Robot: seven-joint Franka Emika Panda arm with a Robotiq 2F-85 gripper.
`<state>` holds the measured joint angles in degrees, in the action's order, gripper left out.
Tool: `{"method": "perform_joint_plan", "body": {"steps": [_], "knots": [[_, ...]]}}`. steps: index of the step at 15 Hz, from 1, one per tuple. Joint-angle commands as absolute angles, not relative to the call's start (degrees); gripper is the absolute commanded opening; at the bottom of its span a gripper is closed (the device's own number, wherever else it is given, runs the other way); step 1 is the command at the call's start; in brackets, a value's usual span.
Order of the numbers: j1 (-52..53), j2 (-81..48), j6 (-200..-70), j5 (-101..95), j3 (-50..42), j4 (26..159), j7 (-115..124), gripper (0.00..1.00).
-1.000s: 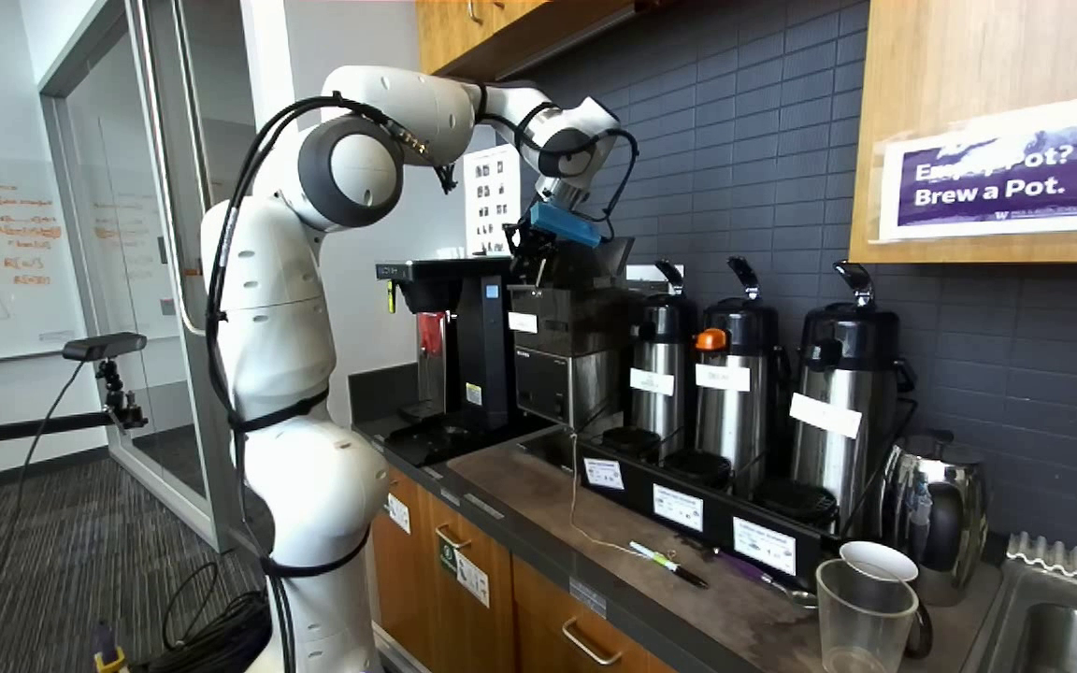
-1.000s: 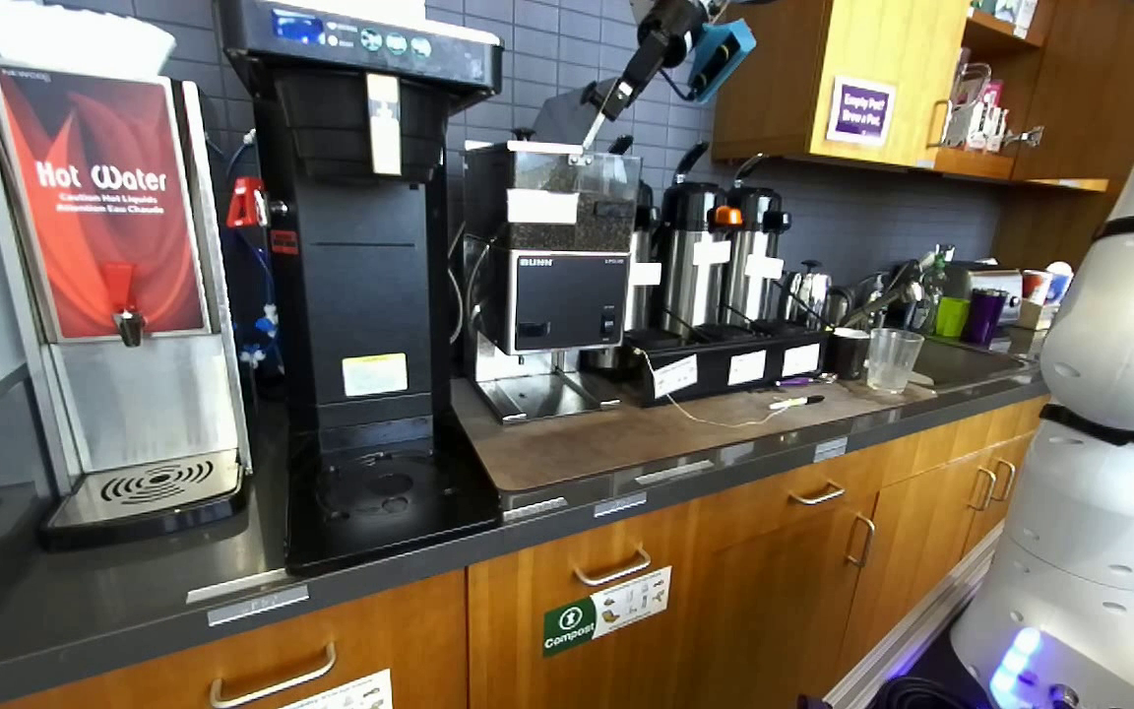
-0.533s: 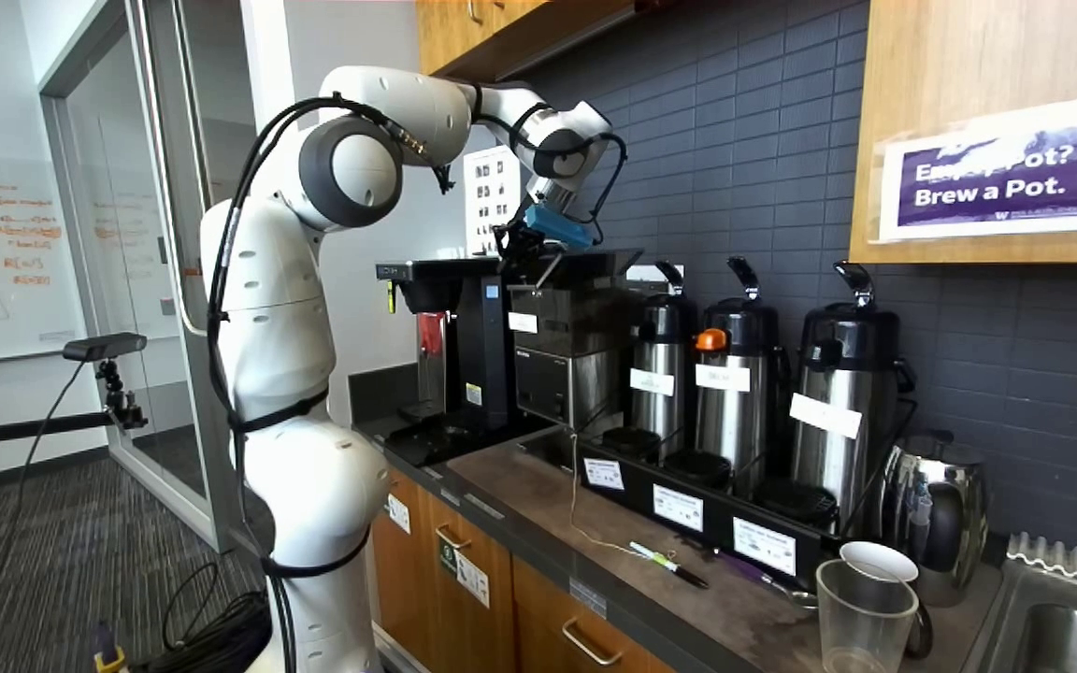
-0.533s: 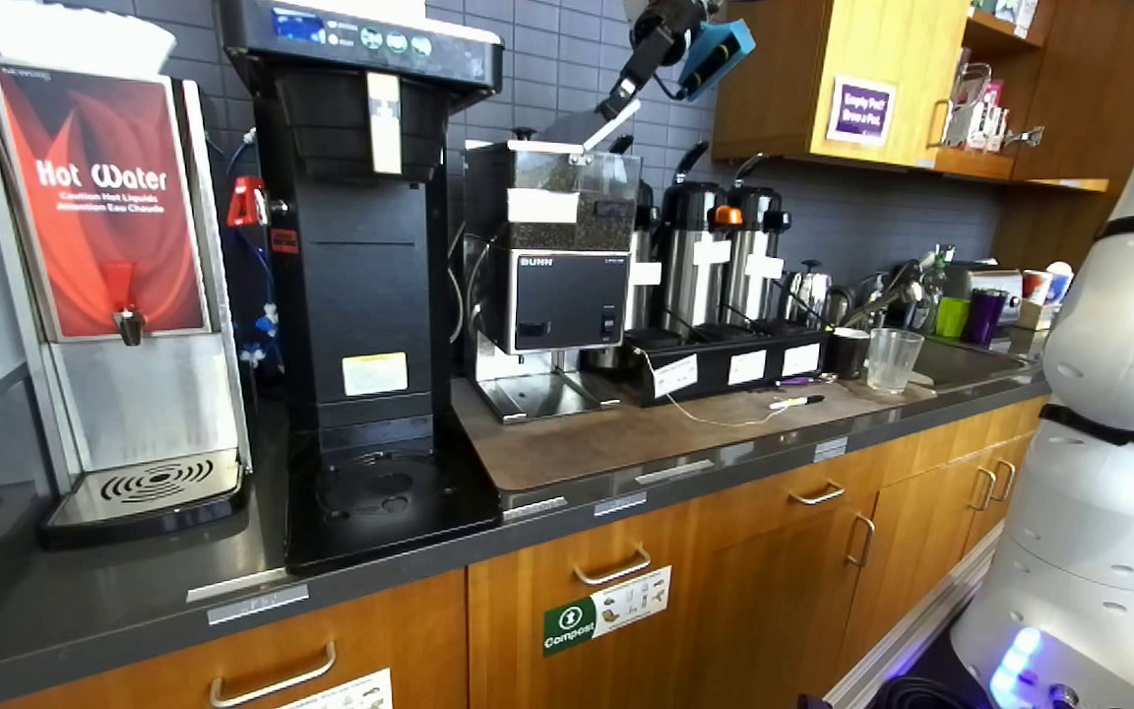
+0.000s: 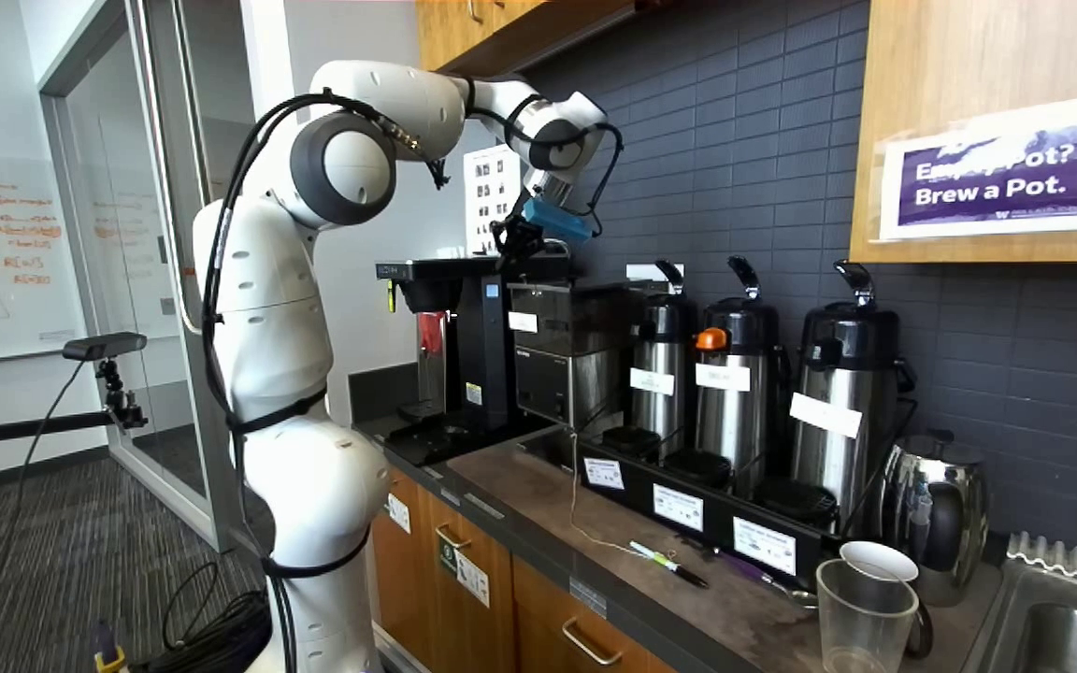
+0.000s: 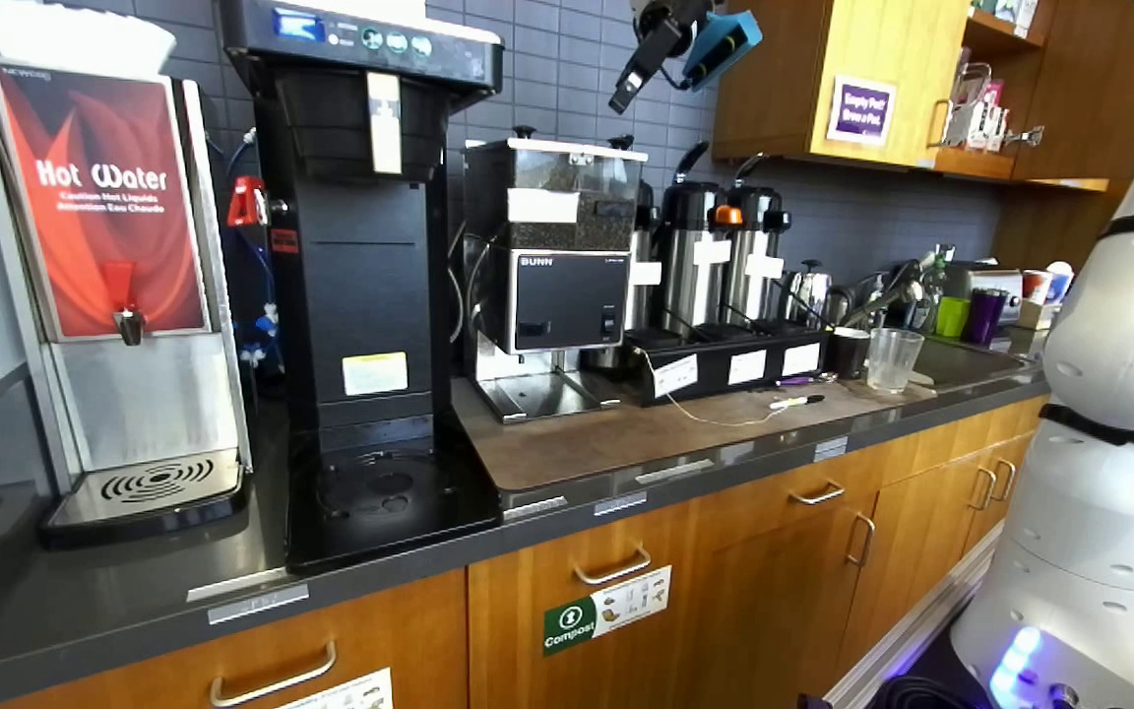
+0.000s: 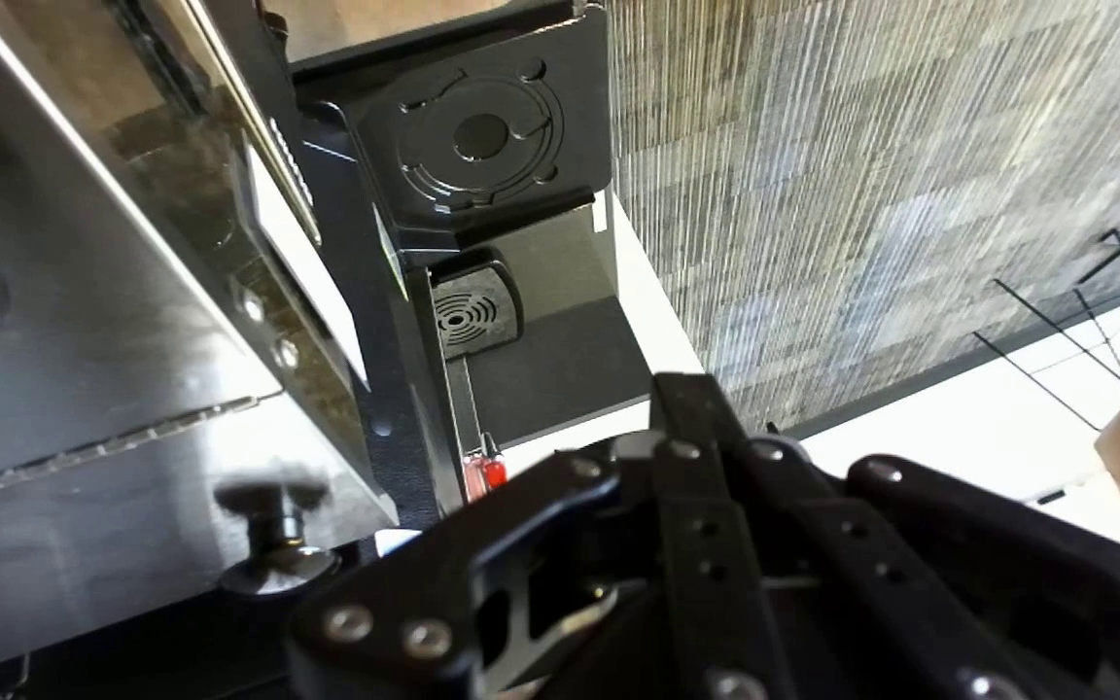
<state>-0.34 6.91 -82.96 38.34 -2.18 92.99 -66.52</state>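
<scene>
My gripper [image 6: 620, 100] hangs in free air above the coffee grinder [image 6: 572, 300]. Its black fingers are together with nothing between them; this shows in the wrist view [image 7: 688, 389]. The grinder has a clear hopper with dark beans [image 6: 552, 234] and a white label. Its hinged steel lid [image 7: 103, 282] lies flat on top, apart from the fingers. A round knob [image 7: 278, 559] stands on the part beyond the hinge. In an exterior view the gripper [image 5: 507, 254] is above the gap between the grinder [image 5: 568, 379] and the black coffee brewer [image 5: 492, 355].
The tall black brewer [image 6: 365, 286] and a red hot water dispenser [image 6: 104, 207] stand beside the grinder. Several steel airpots [image 5: 735, 411] stand in a black rack on the far side. A wooden cupboard [image 6: 774, 79] hangs behind the gripper. A clear cup [image 5: 861, 617] stands near the sink.
The grinder's lid has swung down from raised to flat. The gripper first moved down with it, then rose a little off it.
</scene>
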Motion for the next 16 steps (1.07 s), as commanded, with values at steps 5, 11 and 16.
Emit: {"method": "perform_joint_plan", "body": {"steps": [5, 11, 16], "knots": [[-2.2, 10.2, -88.5, 34.5, -4.8, 96.2, -64.6, 0.00], [-4.0, 7.8, -93.3, 34.3, -7.3, 96.4, -61.9, 0.00], [-4.9, 5.8, -96.0, 34.6, -8.4, 95.7, -58.9, 0.00]]}}
